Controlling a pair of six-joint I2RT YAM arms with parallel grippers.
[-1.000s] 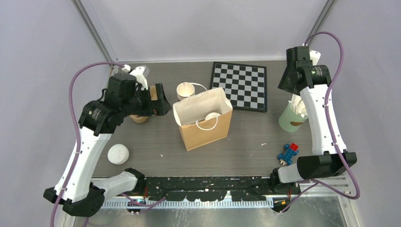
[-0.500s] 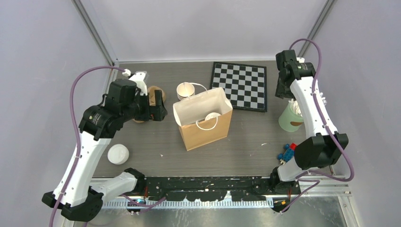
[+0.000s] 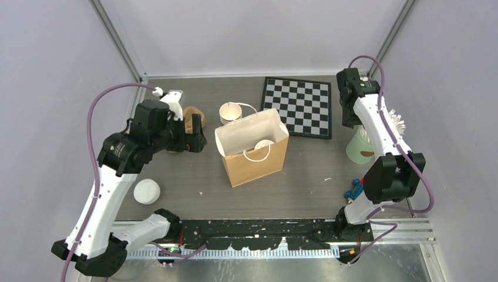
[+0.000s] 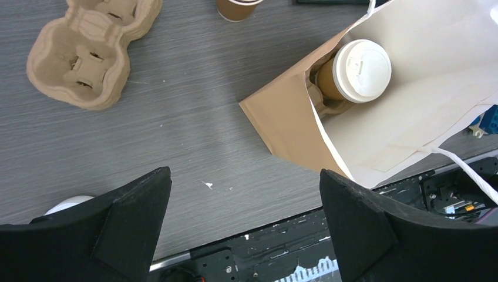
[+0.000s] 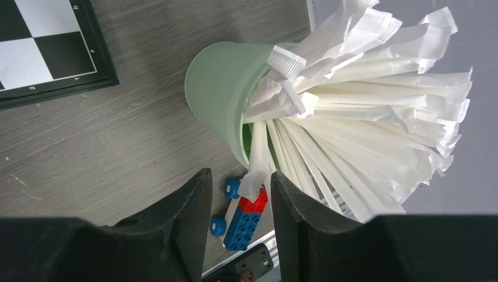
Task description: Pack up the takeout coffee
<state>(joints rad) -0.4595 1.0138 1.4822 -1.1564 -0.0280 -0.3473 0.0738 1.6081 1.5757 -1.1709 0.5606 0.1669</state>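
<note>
Takeout coffee [image 4: 358,73] sat inside the brown paper bag [image 4: 282,123], upper right of the left wrist view: upright, lid on, tucked into the bag's near corner, but packing wasn't done: a straw was still to go in. Your left gripper [image 4: 242,173] hung over bare table [image 4: 176,129] at lower centre, jaws at full spread, holding nothing; probably parked clear so it wouldn't snag the bag handle [image 4: 464,164]. Your right gripper [image 5: 239,176] sat above the green cup [image 5: 217,88] of wrapped straws [image 5: 364,88], jaws narrowed to a slim gap with one straw end showing in it. Couldn't tell if it touched. My guess: you were lining up a straw. Risk: pinching several, or tipping the cup.
</note>
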